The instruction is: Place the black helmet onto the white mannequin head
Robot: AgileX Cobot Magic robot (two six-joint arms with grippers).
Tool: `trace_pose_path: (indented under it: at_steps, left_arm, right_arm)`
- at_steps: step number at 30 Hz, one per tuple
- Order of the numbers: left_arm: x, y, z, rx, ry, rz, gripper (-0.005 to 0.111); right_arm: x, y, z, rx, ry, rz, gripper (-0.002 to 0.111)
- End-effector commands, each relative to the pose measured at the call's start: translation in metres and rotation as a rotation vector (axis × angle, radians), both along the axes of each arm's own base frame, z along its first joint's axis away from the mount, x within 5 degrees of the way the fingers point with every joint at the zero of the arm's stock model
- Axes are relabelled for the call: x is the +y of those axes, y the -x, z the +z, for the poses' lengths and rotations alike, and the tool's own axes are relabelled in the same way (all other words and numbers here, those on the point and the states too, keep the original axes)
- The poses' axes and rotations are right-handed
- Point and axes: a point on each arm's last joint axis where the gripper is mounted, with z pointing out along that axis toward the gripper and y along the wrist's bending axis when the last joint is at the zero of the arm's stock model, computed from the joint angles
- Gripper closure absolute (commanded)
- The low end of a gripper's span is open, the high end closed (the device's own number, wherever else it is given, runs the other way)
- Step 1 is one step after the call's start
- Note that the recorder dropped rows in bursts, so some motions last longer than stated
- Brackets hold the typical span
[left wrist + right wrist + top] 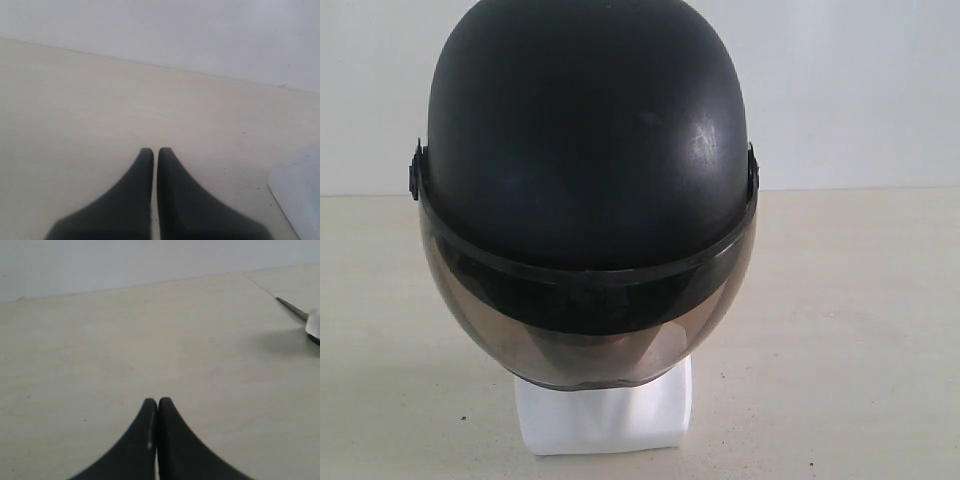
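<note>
The black helmet (588,150) sits on top of the white mannequin head, filling the middle of the exterior view, its smoky visor (585,335) hanging down over the face. Of the white mannequin head only the blocky base (602,415) shows below the visor; the face is a dim shape behind the tint. Neither arm appears in the exterior view. My left gripper (152,150) is shut on nothing above bare table, with a white corner (300,195) at the frame's edge, perhaps the head's base. My right gripper (157,400) is shut with nothing in it, also over bare table.
The pale beige table (840,330) runs back to a white wall (860,90). In the right wrist view a shiny metal thing with a thin stem (305,320) lies at the frame's edge, beside a seam in the tabletop.
</note>
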Motion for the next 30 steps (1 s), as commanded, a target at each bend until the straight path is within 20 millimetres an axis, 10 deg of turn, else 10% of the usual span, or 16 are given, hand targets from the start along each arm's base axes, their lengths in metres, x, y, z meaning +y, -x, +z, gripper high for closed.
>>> trace_pose_path:
  at_steps: [1,30]
  left_arm:
    - [0.0000,0.0002,0.0007,-0.008,-0.003,0.000,0.102]
    - [0.0000,0.0002,0.0007,-0.008,-0.003,0.000,0.102]
  right_arm:
    - [0.0049,-0.0003,0.0006,-0.006,0.043,0.105,0.108]
    - [0.0063,-0.0002,0.0002,-0.003,0.037,0.129,0.108]
